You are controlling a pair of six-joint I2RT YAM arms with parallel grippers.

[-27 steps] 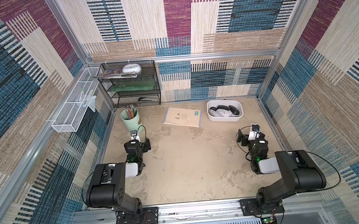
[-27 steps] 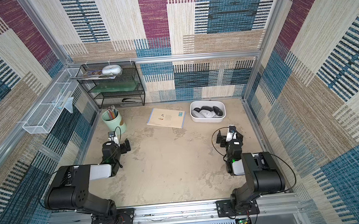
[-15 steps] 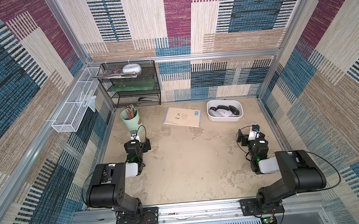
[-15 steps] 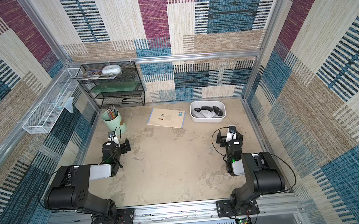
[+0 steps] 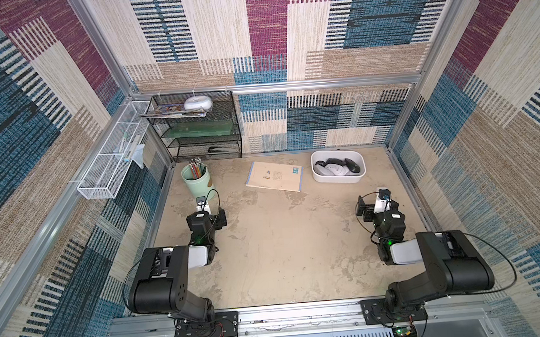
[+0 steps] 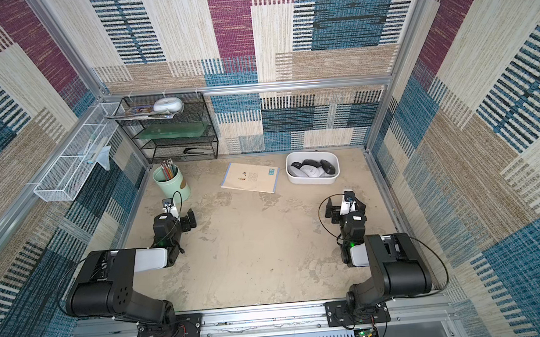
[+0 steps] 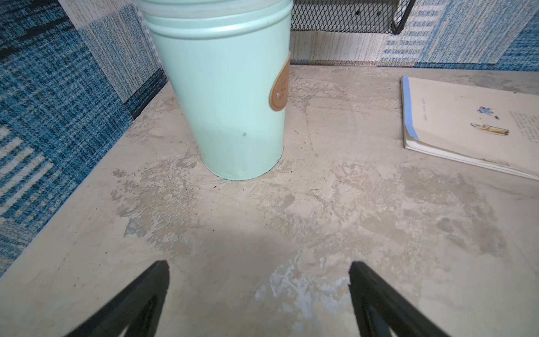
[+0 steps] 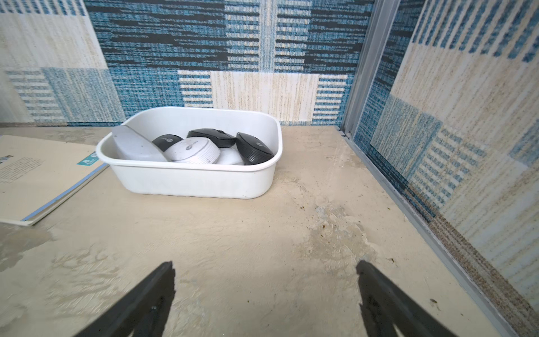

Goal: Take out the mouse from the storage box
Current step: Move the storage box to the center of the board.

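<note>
In both top views the storage box (image 5: 339, 181) sits at the far right of the tabletop (image 5: 282, 248), close to the back wall. A heap of mice (image 6: 313, 170), some black and some white, lies inside it, and none is out yet. The right arm (image 5: 389, 225) is folded low at the near right, in line with the box but well apart from it, so it is the likelier one to reach. The left arm (image 5: 198, 225) is folded at the near left, facing a green cup (image 5: 196, 184) of pencils. A booklet (image 5: 275, 176) lies flat between the cup and the box. Neither arm carries anything.

From the left wrist, the left fingers (image 7: 140, 300) are spread wide with only bare tabletop between them. The green cup stands upright ahead. Nothing here bears on the task, so this arm looks parked.

From the right wrist, the right fingers (image 8: 145, 300) are likewise spread wide and empty. They sit low over the tabletop and point toward the box, which stands apart ahead. The mice lie jumbled and overlapping. A white mouse (image 8: 192, 151) is in the middle, a black mouse (image 8: 254, 149) leans at the box's right end, and a pale one tilts against its left wall. The black one looks the most exposed for a pinch across its sides. The wide spread suits coming down over a mouse, and the task seems not yet begun.
</note>
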